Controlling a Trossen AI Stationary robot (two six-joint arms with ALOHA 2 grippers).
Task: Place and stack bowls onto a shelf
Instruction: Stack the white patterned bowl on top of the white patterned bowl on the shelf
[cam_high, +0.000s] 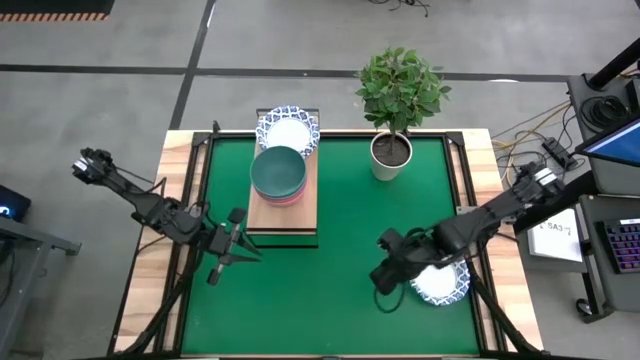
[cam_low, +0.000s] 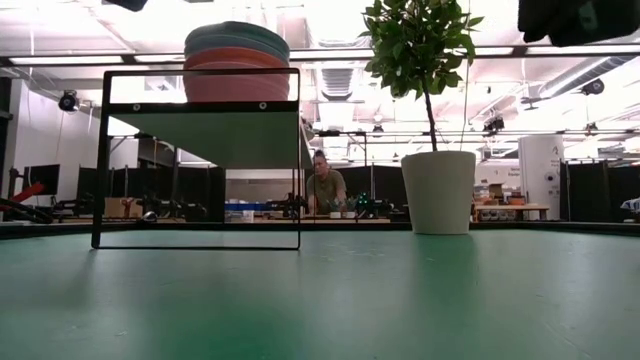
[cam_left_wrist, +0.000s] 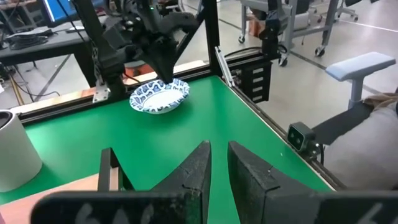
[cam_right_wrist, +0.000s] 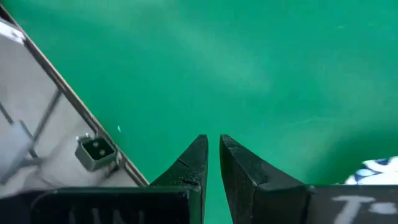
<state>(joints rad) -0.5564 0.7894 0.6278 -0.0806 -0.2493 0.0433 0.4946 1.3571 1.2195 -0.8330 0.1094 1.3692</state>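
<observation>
Stack of plain bowls (cam_high: 278, 174) on the shelf (cam_high: 300, 214), teal on top with pink and red under it; beyond it, at the shelf's far end, blue-patterned white bowls (cam_high: 288, 129). One more patterned bowl (cam_high: 444, 282) on the green mat (cam_high: 330, 300), lying just beside and partly under the right gripper (cam_high: 384, 283). Right gripper well above the mat, fingers nearly together, nothing between them. Left gripper (cam_high: 218, 271) just off the shelf's near corner, fingers a narrow gap apart, empty. White plant pot (cam_high: 390, 156) well beyond the right gripper
</observation>
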